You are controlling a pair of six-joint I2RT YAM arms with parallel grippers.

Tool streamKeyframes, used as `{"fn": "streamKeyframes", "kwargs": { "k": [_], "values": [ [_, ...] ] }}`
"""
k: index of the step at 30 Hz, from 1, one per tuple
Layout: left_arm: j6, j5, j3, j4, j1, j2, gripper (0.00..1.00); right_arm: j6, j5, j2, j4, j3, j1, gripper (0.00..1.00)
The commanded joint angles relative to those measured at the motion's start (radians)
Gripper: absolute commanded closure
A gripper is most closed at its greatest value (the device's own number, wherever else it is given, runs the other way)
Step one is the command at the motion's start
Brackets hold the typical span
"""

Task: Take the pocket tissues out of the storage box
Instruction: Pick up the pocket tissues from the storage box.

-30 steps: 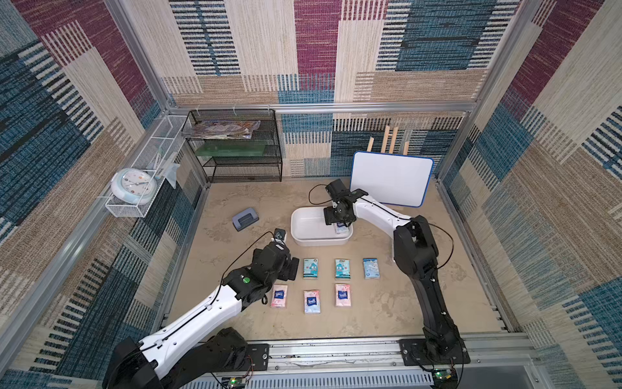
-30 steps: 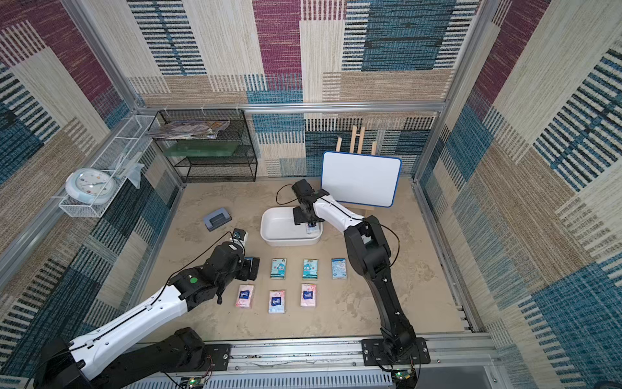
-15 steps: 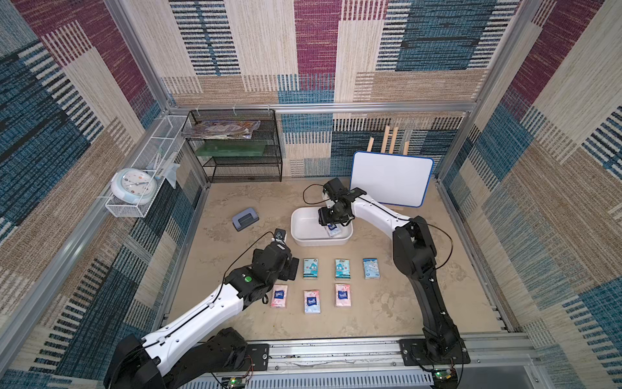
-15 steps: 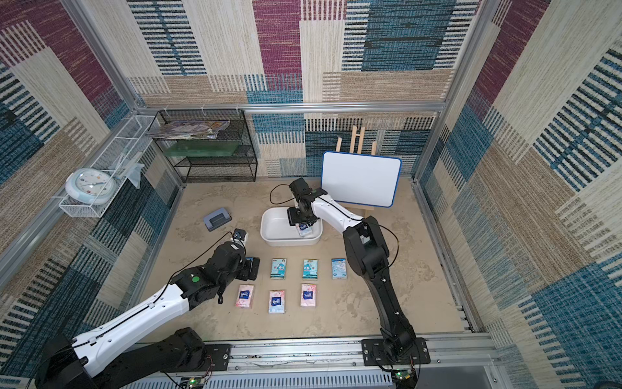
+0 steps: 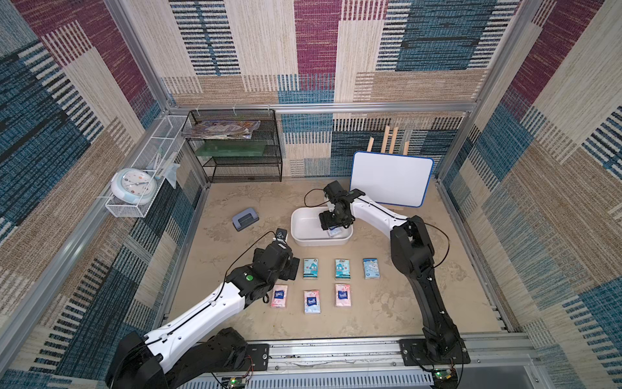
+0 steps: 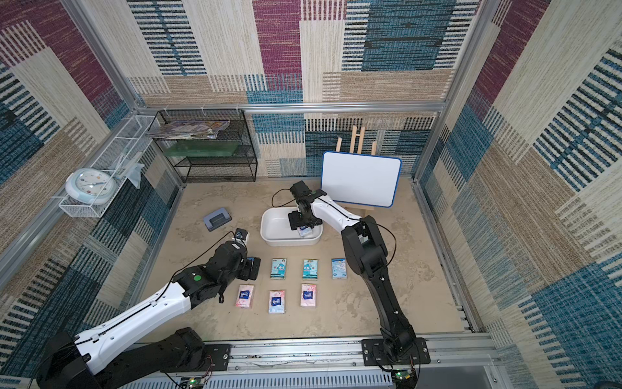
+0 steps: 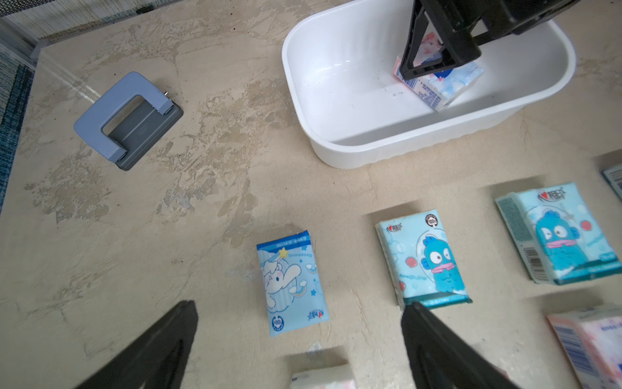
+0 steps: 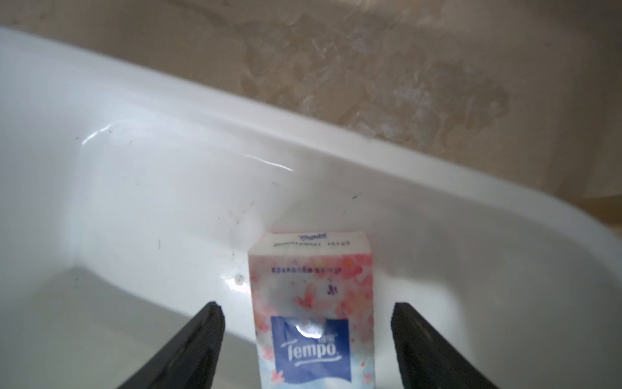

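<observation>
Top views both show little change from a second ago. On the left, the hole punch point(image 5: 245, 220) lies where it lay. The left gripper point(image 5: 293, 269) still hangs well above the table at the left end of the far row of packets, its fingers spread wide.

In the middle, six pocket tissues keep their two rows on the table. The far row has two teal packets point(image 5: 310, 268) and one pale-blue packet point(image 5: 371, 268), and the near row has three Tempo packets point(image 5: 312, 301).

Behind them, the right gripper point(image 5: 333, 225) has shifted slightly toward the near wall inside the storage box point(image 5: 303, 224), over its right half. Its fingers stand apart on either side of the boxed Tempo packet point(image 8: 313, 313). The right wrist view shows a gap on each side, so nothing is gripped.

In the top views the left gripper covers the seventh packet. Only the left wrist view shows it: a light-blue packet with a white cartoon figure point(image 7: 291, 286), flat on the table between the open fingers and touched by neither.

From above, the right gripper mostly covers the boxed Tempo packet, and I cannot tell whether it lies flat or leans on the wall. In the left wrist view the packets at the right edge are cut off and blurred.
</observation>
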Motion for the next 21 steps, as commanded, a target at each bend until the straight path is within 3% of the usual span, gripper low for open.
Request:
{"fn": "streamKeyframes", "kwargs": {
  "k": [1, 9, 21],
  "values": [
    [0.010, 0.000, 0.008, 0.016, 0.000, 0.001, 0.00, -0.012, -0.002, 0.018, -0.024, 0.007, 0.002, 0.22],
    [0.013, -0.010, 0.014, 0.011, 0.000, -0.004, 0.00, -0.009, 0.005, 0.014, -0.027, 0.012, 0.001, 0.44],
    [0.047, 0.016, 0.007, 0.016, 0.001, -0.081, 0.00, 0.031, -0.014, -0.122, -0.014, 0.000, 0.000, 0.47]
  ]
}}
